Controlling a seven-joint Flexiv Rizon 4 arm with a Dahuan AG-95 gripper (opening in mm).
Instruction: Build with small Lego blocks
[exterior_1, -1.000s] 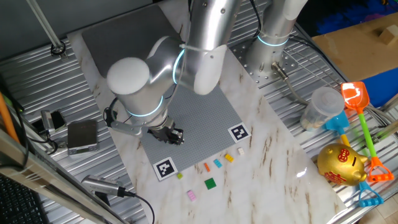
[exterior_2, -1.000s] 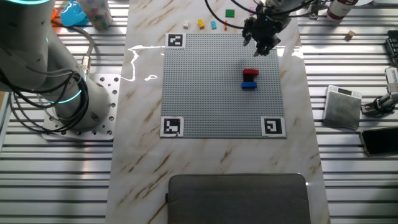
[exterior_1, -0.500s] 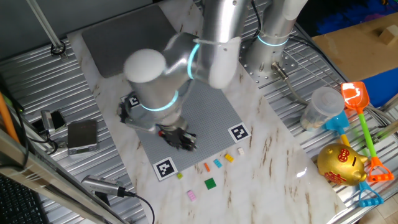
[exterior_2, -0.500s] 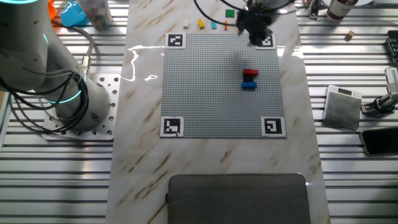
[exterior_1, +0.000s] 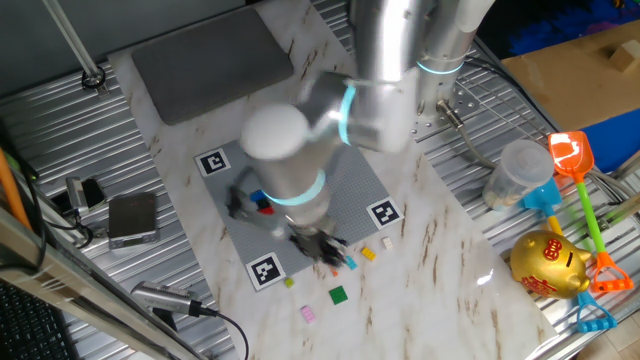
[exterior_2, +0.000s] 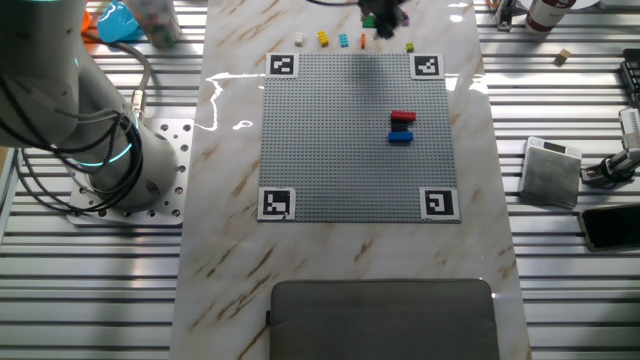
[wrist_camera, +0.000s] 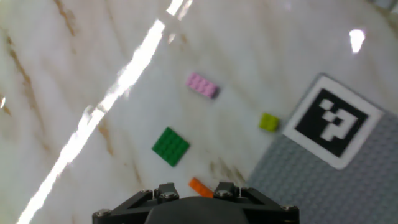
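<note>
Three blocks are already seated on the grey baseplate (exterior_2: 355, 135): a red block (exterior_2: 402, 118) and a blue block (exterior_2: 400, 137) with a black one between them, right of the plate's centre in the other fixed view. That appears to be the whole of the build so far; most of the work is judged to be left.

The loose blocks lie on the marble counter (exterior_2: 230, 150) past the far edge of the plate. A white block (exterior_2: 299, 40), a yellow block (exterior_2: 323, 39), a light blue block (exterior_2: 343, 41) and an orange block (exterior_2: 362, 41) are seen in a row there, with a small yellow-green block (exterior_2: 409, 47) near the corner marker (exterior_2: 428, 66). The pincer (exterior_1: 322, 247) hangs over this row, so a further pick is judged to be in hand.

The hand view shows what the fixed views blur or hide: a pink block (wrist_camera: 203, 86), a green block (wrist_camera: 170, 146) and the orange one, which lies just beyond the pincer's body at the bottom edge. The red, black and blue group is not shown there. In the one fixed view the arm is smeared with motion, though the group is glimpsed behind it.

The pincer is partly open, but whether it is holding anything cannot be told: its tips are blurred in one view, cut off at the top edge in the other, and out of frame in the hand view.
</note>
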